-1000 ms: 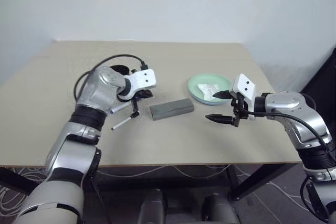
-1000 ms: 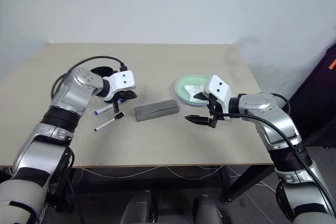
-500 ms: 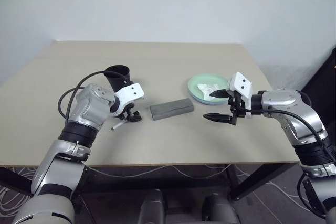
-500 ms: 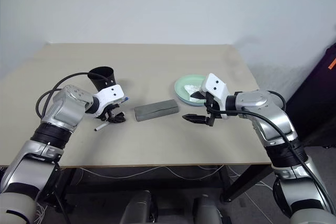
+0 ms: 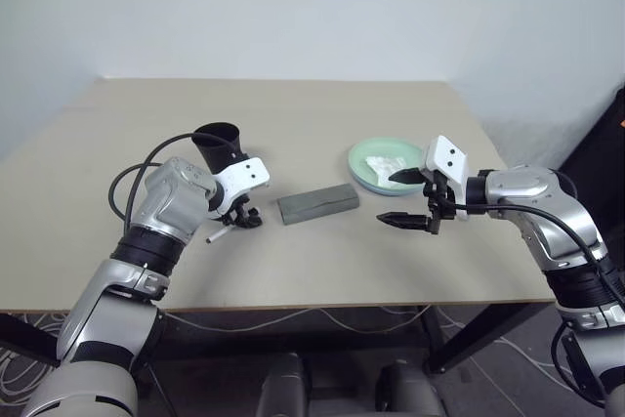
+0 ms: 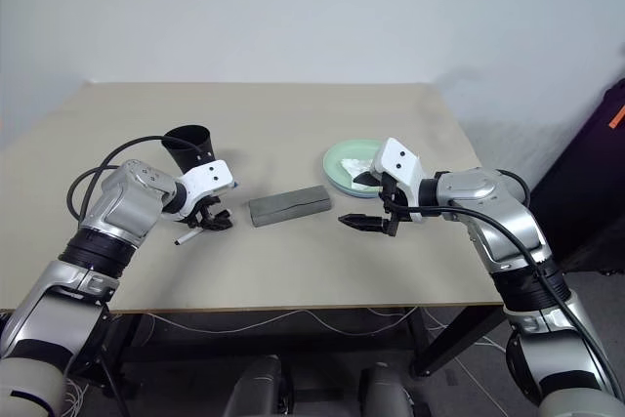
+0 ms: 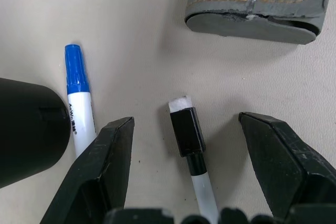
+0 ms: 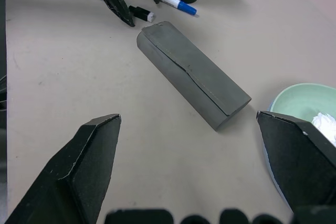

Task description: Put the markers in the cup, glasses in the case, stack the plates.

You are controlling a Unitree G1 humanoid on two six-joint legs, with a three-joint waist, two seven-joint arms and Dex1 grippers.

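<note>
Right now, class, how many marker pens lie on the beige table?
2: the blue-capped white marker lies beside the black plastic cup; the black-capped white marker lies between the left gripper's open fingers.

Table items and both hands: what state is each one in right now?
Left hand: open, fingers on either side of the black-capped marker.
Right hand: open, held above the table, holding nothing.
Black-capped marker: lying flat on the table, not gripped.
Blue-capped marker: lying flat beside the cup.
Cup: upright, markers not in it.
Case: lid shut, lying flat.
Green plate: on the table, white tissue in it.
</note>
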